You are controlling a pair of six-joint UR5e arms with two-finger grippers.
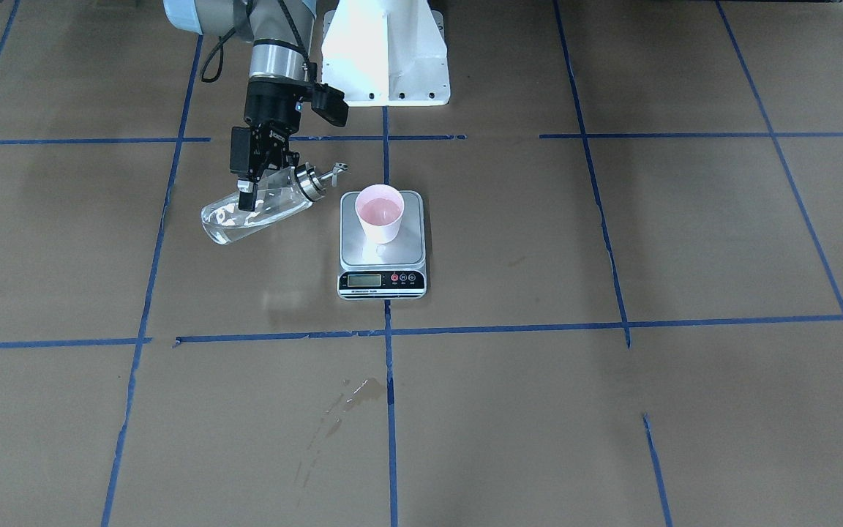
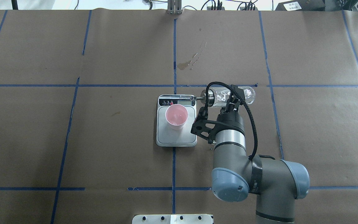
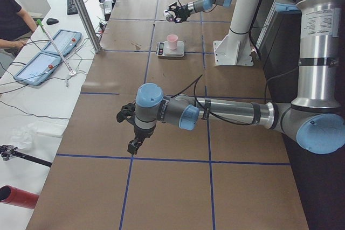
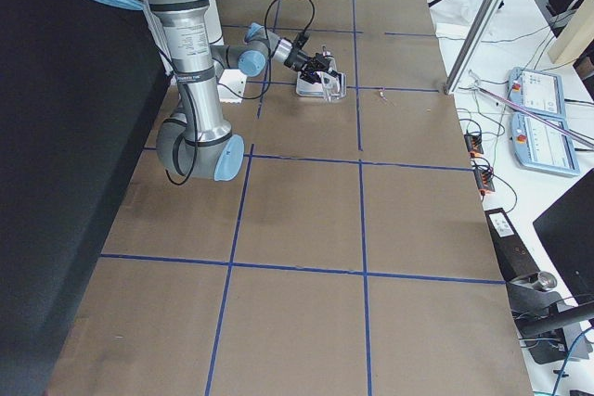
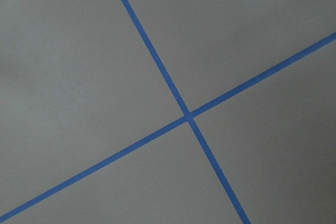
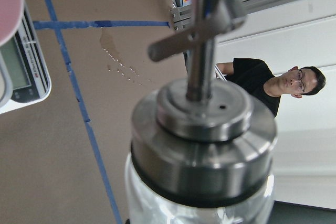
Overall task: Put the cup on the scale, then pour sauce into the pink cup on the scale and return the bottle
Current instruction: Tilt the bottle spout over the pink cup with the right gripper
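The pink cup (image 1: 380, 212) stands upright on the silver platform of the scale (image 1: 382, 256), toward its back. My right gripper (image 1: 249, 196) is shut on the clear glass bottle (image 1: 257, 211), held tilted almost level beside the scale, with its spout (image 1: 334, 173) pointing at the cup and stopping short of it. From overhead, the bottle (image 2: 228, 95) lies across the scale's (image 2: 176, 140) front right corner, next to the cup (image 2: 176, 116). The right wrist view shows the metal collar (image 6: 205, 140) close up. My left gripper (image 3: 133, 145) hangs over bare paper far from the scale; I cannot tell whether it is open.
A dried spill stain (image 1: 363, 391) marks the paper in front of the scale. The white robot base (image 1: 385, 51) stands behind the scale. Blue tape lines grid the brown table paper. An operator (image 3: 11, 20) sits beside the table with tablets.
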